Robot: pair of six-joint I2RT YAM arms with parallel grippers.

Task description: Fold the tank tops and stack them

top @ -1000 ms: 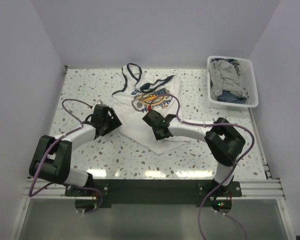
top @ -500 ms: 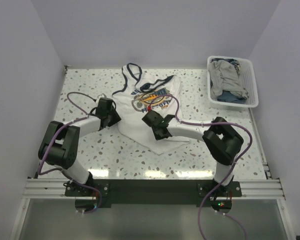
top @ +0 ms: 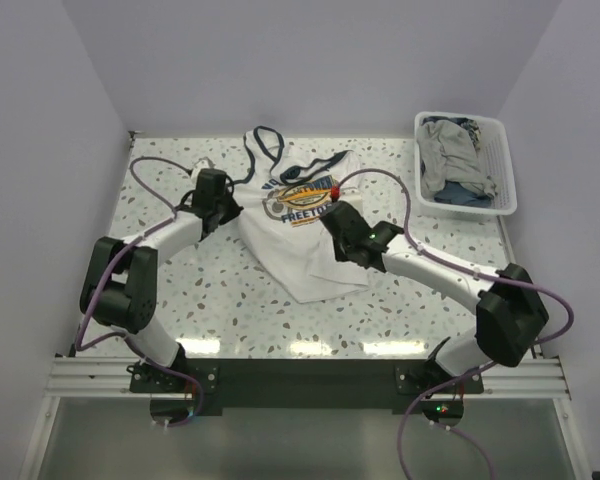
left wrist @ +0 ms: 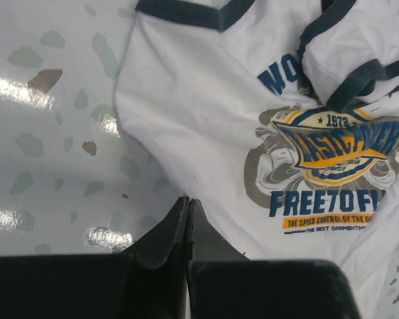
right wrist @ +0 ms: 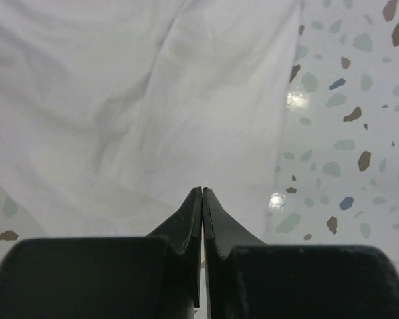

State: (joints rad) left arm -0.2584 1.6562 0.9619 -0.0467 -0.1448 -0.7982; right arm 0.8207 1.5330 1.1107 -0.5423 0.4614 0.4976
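White tank top [top: 295,240] lies mid-frame on the desk [top: 210,300]. Left fingers [left wrist: 169,232] and right fingers [right wrist: 186,222] press together at its sides, probably to tug it flat; any pinched cloth is unclear. Grey tank top [top: 448,160] waits in the upper-right basket [top: 507,185].

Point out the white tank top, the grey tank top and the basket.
white tank top [top: 290,250], top view, plain cloth below the print.
grey tank top [top: 448,160], top view, its bunched middle.
basket [top: 504,162], top view, right slatted wall.

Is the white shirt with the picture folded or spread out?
Spread out, not folded. The white tank top lies loose and wrinkled on the table, with its chest print facing up in plain view.
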